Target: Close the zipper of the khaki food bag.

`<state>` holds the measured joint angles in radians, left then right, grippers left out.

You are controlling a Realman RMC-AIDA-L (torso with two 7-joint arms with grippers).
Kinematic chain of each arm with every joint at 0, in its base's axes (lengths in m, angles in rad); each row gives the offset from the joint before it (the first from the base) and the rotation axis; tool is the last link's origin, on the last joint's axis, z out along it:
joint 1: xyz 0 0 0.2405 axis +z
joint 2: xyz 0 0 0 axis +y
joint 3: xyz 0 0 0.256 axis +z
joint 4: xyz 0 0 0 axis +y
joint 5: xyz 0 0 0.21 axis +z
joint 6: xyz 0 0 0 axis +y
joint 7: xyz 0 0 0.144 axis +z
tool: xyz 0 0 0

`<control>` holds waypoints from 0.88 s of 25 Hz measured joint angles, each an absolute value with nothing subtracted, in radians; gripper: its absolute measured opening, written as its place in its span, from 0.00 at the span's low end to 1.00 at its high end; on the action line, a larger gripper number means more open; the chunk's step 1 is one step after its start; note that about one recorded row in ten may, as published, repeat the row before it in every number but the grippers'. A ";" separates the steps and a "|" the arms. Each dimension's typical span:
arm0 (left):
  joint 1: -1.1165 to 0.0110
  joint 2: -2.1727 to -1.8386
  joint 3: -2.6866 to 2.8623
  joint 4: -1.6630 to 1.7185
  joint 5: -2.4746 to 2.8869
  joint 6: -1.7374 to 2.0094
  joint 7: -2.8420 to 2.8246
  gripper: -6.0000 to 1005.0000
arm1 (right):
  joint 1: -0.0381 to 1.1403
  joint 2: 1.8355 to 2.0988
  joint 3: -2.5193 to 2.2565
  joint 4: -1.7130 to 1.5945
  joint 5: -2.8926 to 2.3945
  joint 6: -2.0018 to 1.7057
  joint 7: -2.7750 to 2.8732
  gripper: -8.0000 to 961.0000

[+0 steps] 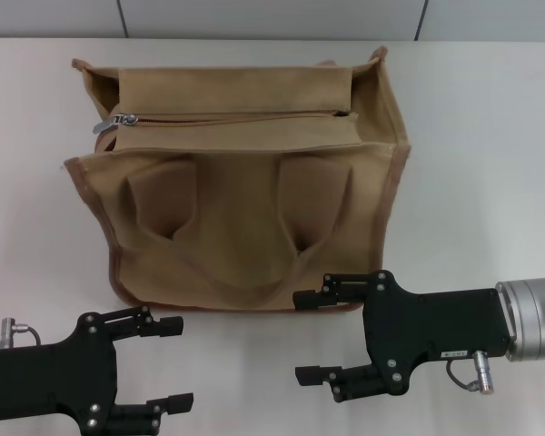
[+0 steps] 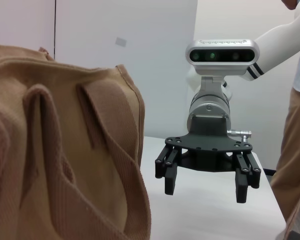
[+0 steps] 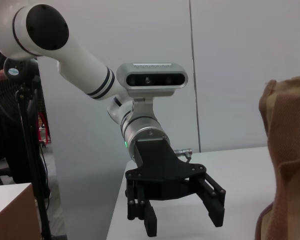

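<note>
The khaki food bag (image 1: 245, 227) stands on the white table, one looped handle hanging down the near side. The zipper (image 1: 245, 116) runs across the top panel, with its silver slider (image 1: 120, 119) at the bag's left end. My left gripper (image 1: 174, 361) is open and empty, low in front of the bag's left corner. My right gripper (image 1: 300, 336) is open and empty just in front of the bag's near bottom edge, right of centre. The left wrist view shows the bag (image 2: 65, 150) and the right gripper (image 2: 205, 196). The right wrist view shows the left gripper (image 3: 184, 227) and the bag's edge (image 3: 285, 150).
The white table (image 1: 490, 163) extends to both sides of the bag. A person in tan trousers (image 2: 296, 150) stands beyond the table's right end. A black stand with a fan (image 3: 26, 115) and a wooden box corner (image 3: 10, 210) are off the left end.
</note>
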<state>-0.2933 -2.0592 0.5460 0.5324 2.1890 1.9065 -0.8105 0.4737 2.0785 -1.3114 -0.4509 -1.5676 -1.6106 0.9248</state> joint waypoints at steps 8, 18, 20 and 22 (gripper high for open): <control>-0.291 -2.062 0.539 0.531 2.183 1.897 -0.804 0.78 | 0.470 2.082 -1.311 -0.451 -1.562 -1.609 0.920 0.79; -0.266 -2.066 0.428 0.461 2.177 1.841 -0.699 0.77 | 0.463 2.087 -1.312 -0.433 -1.532 -1.609 0.915 0.79; -0.253 -2.066 0.363 0.409 2.176 1.831 -0.635 0.77 | 0.466 2.088 -1.312 -0.397 -1.508 -1.609 0.895 0.79; -0.227 -2.067 0.244 0.359 2.176 1.826 -0.587 0.77 | 0.471 2.088 -1.312 -0.355 -1.478 -1.610 0.859 0.79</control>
<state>-0.2268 -2.0670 0.2440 0.3593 2.1759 1.8261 -0.5868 0.4712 2.0877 -1.3120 -0.3547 -1.4784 -1.6101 0.8586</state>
